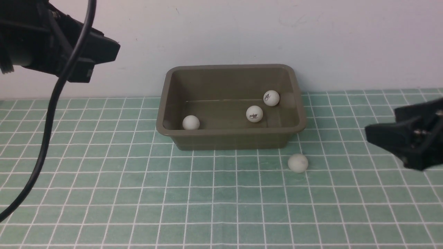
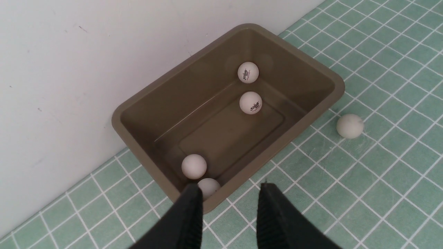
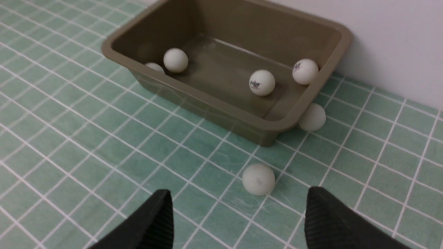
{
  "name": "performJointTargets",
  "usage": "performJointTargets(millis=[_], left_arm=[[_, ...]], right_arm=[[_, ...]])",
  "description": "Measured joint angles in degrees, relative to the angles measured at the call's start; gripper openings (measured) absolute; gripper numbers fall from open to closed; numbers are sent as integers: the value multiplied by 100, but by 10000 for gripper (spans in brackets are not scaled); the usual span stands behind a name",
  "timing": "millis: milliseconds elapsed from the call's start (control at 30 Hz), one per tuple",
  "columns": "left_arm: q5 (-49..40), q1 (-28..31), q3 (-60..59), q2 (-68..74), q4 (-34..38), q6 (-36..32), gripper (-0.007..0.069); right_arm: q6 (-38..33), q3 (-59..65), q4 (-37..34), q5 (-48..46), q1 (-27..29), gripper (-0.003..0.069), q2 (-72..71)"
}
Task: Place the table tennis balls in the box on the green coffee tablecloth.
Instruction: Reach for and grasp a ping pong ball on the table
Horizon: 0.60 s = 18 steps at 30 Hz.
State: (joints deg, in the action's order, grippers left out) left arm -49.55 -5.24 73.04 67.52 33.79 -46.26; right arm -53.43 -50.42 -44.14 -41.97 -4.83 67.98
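Note:
The olive-brown box (image 1: pixel 166 126) stands on the green coffee tablecloth (image 1: pixel 138 193) against the wall. Several table tennis balls lie inside, among them two with logos (image 1: pixel 254 113) (image 1: pixel 271 98) and a plain one (image 1: pixel 191 122). One ball (image 1: pixel 298 163) (image 3: pixel 258 179) rests on the cloth in front of the box's right front corner. Another ball (image 3: pixel 312 117) shows beside the box's right wall, partly under the rim. My right gripper (image 3: pixel 238 192) (image 1: pixel 380 121) is open, high over the cloth, well to the right of the loose ball. My left gripper (image 2: pixel 230 188) (image 1: pixel 104 55) hangs high left of the box, jaws apart, empty.
A white wall (image 1: pixel 311 41) rises directly behind the box. A black cable (image 1: pixel 45 138) hangs from the left arm down over the left part of the cloth. The checked cloth runs to the front edge and out to both sides.

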Motion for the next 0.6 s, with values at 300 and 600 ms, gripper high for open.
performJointTargets(millis=[300, 600], left_arm=[[0, 0, 0, 0, 0, -8, 205], [0, 0, 0, 0, 0, -13, 205]], right_arm=[[0, -761, -12, -90, 0, 462, 1427], [-92, -1139, -290, -95, 0, 462, 2589]])
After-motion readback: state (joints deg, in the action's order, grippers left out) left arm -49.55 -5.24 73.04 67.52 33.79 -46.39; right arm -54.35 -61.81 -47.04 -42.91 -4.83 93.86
